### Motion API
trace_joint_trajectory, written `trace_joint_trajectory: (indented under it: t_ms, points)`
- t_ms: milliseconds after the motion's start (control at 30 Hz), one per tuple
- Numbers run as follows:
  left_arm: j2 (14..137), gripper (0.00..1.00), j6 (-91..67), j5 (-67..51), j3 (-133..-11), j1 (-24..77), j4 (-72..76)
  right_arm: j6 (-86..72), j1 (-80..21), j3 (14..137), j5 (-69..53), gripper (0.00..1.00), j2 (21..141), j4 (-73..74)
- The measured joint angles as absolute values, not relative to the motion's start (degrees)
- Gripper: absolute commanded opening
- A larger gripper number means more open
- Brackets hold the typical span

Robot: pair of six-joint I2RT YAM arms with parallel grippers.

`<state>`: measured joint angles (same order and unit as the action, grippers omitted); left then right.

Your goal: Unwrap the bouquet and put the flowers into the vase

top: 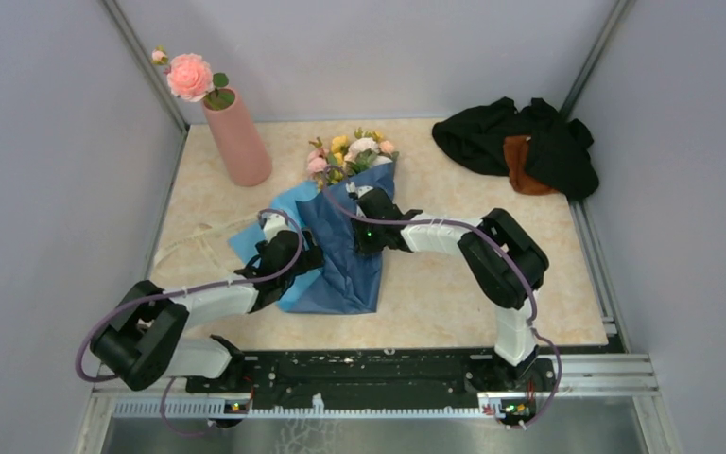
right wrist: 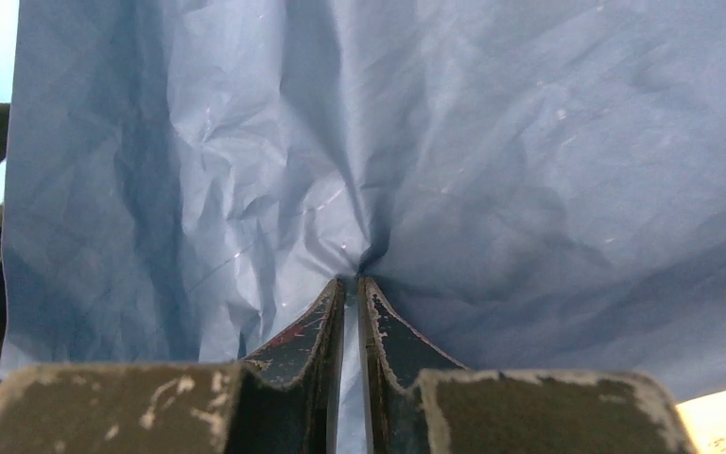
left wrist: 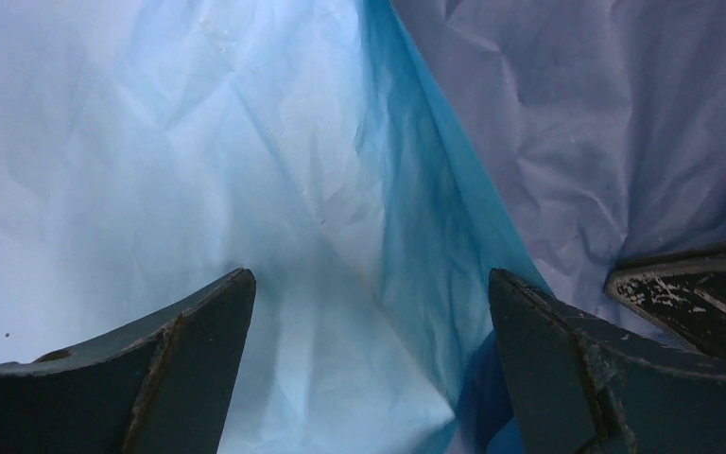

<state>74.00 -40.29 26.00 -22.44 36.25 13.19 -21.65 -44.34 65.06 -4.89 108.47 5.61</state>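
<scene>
At the middle of the beige marbled worktop (top: pixel 454 303), noted the bouquet (top: pixel 345 251) of small pink, yellow and white flowers (top: pixel 354 151) in crumpled blue wrapping paper (right wrist: pixel 482 142). Lying flat, blooms toward the far side, wrap partly spread to the left. Noted the tall salmon-pink cylindrical vase (top: pixel 238 142) upright at far left, well apart from the bouquet.

Found the right end effector (right wrist: pixel 352 284) pinched almost closed on a raised fold of the dark blue wrap. Found the left end effector (left wrist: pixel 369 284) spread wide, gripping nothing, poised over the paler blue sheet (left wrist: pixel 104 170) at the bouquet's left side.

Judged step in hand: peeling the wrap open. Recommend:
- holding the right pinch firm;
- closing the left on the pale sheet only;
- drawing left and low, so as not to tear paper or drag stems.

Observed the right arm reaching left, elbow bent out to the right. Observed the left arm stretched low, forearm angled toward the far right.
</scene>
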Motion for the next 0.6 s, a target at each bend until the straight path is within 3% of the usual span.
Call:
trace_joint_trajectory:
  t_ms: [600]
  points:
    - [83.5,0.99,-35.0,21.6,-32.2,33.3,15.5,-20.6,-38.7,76.5,-7.4,0.10,116.2,9.4]
